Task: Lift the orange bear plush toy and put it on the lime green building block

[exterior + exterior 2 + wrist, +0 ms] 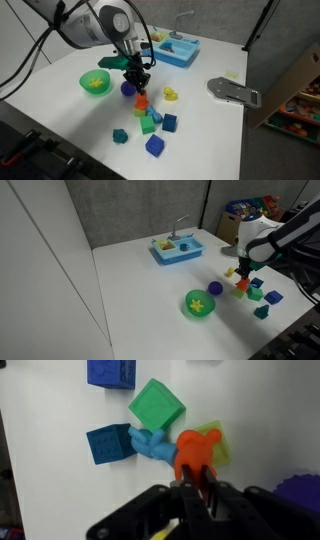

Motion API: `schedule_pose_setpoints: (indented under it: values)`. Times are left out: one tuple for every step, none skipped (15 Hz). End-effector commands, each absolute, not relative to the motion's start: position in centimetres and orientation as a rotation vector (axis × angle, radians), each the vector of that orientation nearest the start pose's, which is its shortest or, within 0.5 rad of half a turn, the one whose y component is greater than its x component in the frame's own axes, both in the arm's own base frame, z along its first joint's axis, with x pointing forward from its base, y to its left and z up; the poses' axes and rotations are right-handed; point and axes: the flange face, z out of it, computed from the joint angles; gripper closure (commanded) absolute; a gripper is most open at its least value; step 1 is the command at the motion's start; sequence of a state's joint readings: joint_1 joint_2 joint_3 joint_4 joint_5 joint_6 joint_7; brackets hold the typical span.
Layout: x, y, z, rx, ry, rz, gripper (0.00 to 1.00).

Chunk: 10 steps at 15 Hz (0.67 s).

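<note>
pincer [196,480] comes in from the bottom of the wrist view, jaws narrow and closed on the lower part of the orange bear [193,450]. bear's head and arms stick out past the fingertips [207,487]. bear sits over the near corner of the lime green block [217,440] in that view; can't tell if it touches the block or hangs just above it.

in both exterior views the pincer [138,88] [243,272] points down at a slight tilt at the table [230,140], w/ the bear [141,99] a small orange spot right under it, mid-table.

around the lime block in the wrist view:
- green block [157,406], tilted, just beside it
- blue soft shape [150,444] betw. the bear and a teal block [107,444], touching both
- blue block [112,370] at the top edge, apart from the rest
- purple ball [300,495] off to the side, partly cut off

more in an exterior view: purple ball [127,88] next to the pincer, green bowl [95,82] w/ sth yellow inside beyond it, yellow toy [171,95] near the bear. loose blocks lie toward the table's near edge. blue toy sink [178,48] stands by the far edge, grey flat object [232,91] near the side edge.
</note>
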<state>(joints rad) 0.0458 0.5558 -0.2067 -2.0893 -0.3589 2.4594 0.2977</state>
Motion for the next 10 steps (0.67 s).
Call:
schedule_pose_setpoints:
  values:
    - [56.2,-9.3,14.2,-3.448,0.247,0.262,0.96]
    - [56.2,-9.1,14.0,-3.447,0.243,0.263,0.96]
    - [56.2,-9.0,13.9,-3.445,0.239,0.266,0.96]
    - [56.1,-8.8,13.8,-3.445,0.233,0.266,0.96]
    - [56.1,-8.6,13.7,-3.444,0.229,0.266,0.96]
    - [56.1,-8.4,13.6,-3.443,0.224,0.266,0.96]
    - [56.1,-8.3,13.6,-3.444,0.219,0.268,0.96]
    - [56.0,-8.2,13.6,-3.442,0.219,0.272,0.95]
    - [55.9,-8.1,13.7,-3.441,0.218,0.271,0.94]
    - [55.8,-8.0,13.8,-3.438,0.219,0.271,0.64]
